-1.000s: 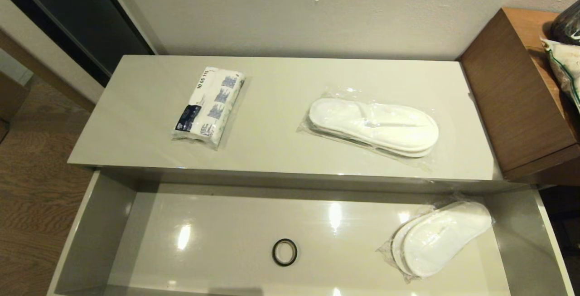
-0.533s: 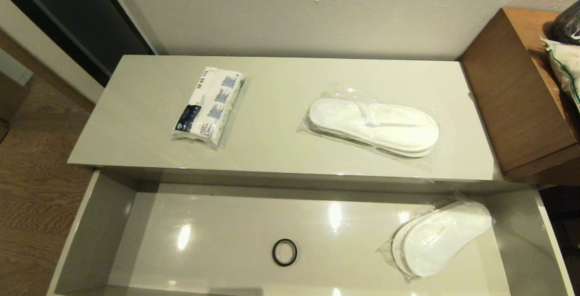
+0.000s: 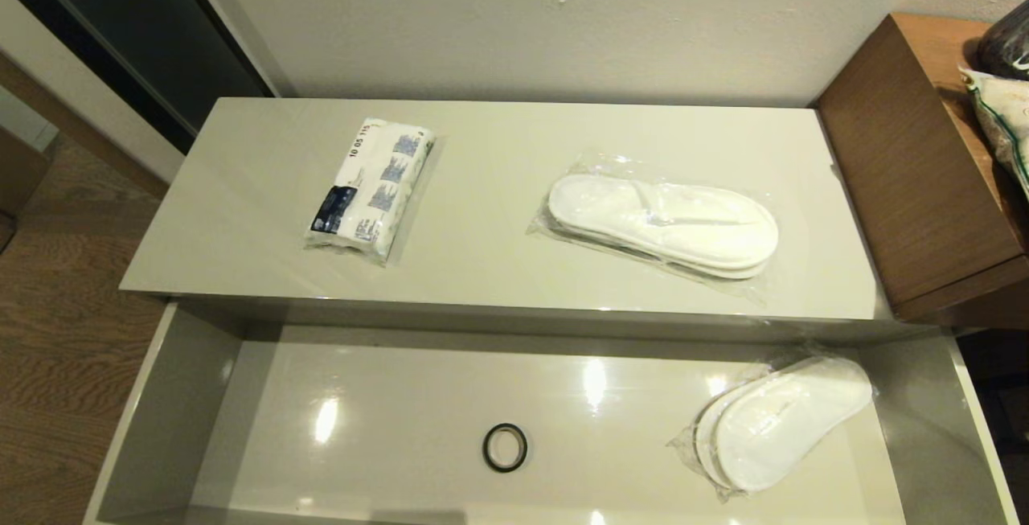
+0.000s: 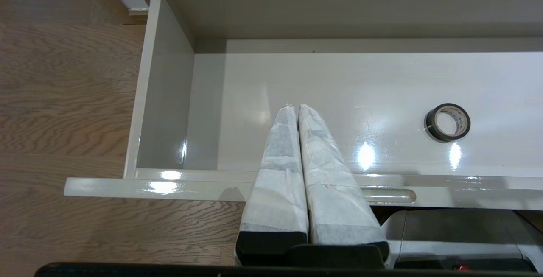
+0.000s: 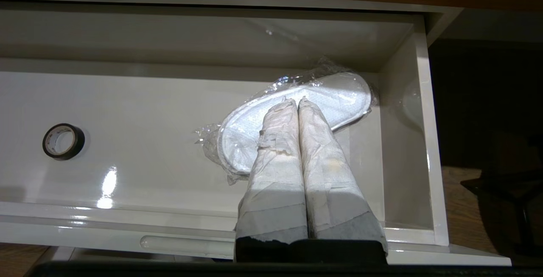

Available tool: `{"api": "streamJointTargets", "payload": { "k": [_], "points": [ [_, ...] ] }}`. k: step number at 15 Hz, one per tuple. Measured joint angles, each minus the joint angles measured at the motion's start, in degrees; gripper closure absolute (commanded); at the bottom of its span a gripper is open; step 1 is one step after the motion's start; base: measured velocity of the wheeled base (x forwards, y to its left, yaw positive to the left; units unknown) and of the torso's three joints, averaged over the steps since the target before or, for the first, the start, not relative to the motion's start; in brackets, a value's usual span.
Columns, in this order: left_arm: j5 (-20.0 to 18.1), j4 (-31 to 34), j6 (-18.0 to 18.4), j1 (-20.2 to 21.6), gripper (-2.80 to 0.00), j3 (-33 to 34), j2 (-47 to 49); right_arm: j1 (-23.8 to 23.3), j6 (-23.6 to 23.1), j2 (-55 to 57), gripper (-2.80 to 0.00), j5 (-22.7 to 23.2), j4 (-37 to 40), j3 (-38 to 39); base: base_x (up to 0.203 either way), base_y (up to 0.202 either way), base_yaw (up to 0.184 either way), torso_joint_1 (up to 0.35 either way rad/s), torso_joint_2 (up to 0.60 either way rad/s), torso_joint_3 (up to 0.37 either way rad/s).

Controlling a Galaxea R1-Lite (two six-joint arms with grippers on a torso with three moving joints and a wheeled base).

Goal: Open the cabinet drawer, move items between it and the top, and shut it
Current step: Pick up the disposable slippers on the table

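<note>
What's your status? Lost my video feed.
Left gripper shut, above the drawer's left end. Right gripper shut, over bagged slippers inside. Tissue packet and second slippers on the top. Nothing blocking.

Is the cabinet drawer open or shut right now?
Open: the cabinet drawer is pulled out below the top, its floor showing bagged slippers and a black ring.

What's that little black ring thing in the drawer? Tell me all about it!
The small black ring is a roll of glossy black tape with a pale inner core bearing faint print. It lies flat and alone on the shiny pale grey-beige floor of the open cabinet drawer, near the middle. Nothing touches it.
</note>
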Motion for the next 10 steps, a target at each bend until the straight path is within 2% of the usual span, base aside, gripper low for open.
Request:
{"api": "streamJointTargets", "payload": {
  "k": [10],
  "points": [
    [0.0, 0.0, 0.01, 0.0, 0.0, 0.02, 0.0, 0.0, 0.0, 0.0, 0.0, 0.02, -0.02, 0.1, 0.0, 0.0, 0.0, 0.0, 0.0, 0.0]
  ]
}}
